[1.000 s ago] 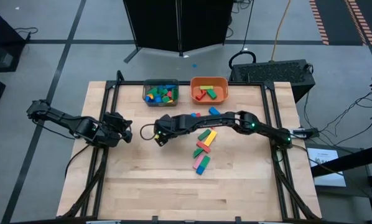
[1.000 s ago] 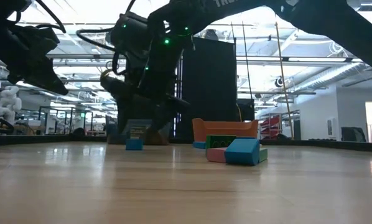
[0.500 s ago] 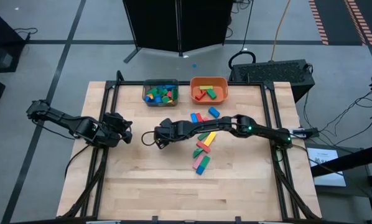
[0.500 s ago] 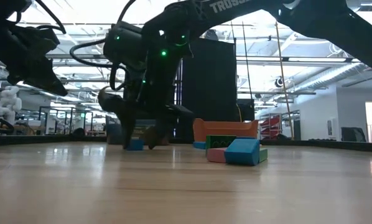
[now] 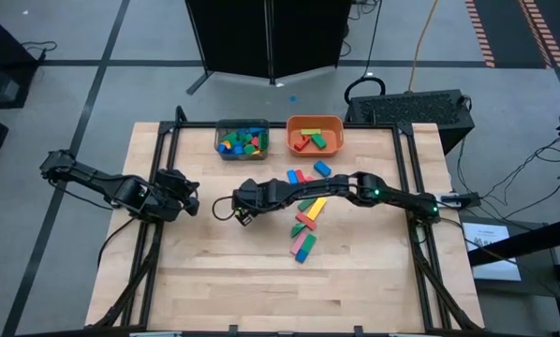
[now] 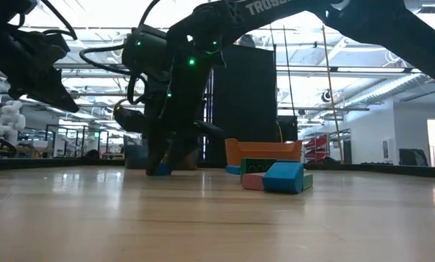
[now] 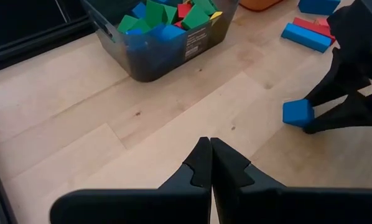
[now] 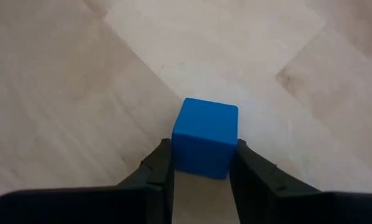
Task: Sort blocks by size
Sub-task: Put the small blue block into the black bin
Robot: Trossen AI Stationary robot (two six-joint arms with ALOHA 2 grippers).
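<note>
A small blue cube (image 8: 204,134) sits on the wooden table left of centre, also in the left wrist view (image 7: 297,113) and the low view (image 6: 159,169). My right gripper (image 5: 243,216) reaches down over it, fingers closed against its sides. My left gripper (image 5: 193,199) hovers shut at the table's left, holding nothing (image 7: 209,158). Loose blocks (image 5: 304,221) lie in a cluster at the table's middle. More blocks fill a grey bin (image 5: 242,139) and an orange bin (image 5: 315,134) at the far edge. My right gripper pinches the blue cube between its two fingers, one pad on each of two opposite side faces (image 8: 176,154). The fingers come from above, slanting down. The cube rests with its underside on the table, upright.
The block cluster lies just right of the right gripper, with red and blue bars (image 5: 299,176) beyond it. The grey bin (image 7: 167,37) stands on the far side of the cube. Bare wood stretches toward the near edge (image 5: 261,290).
My right gripper has come down to the table over the blue cube and its fingers have closed from wide apart onto the cube's sides. The cube has stayed where it was.
</note>
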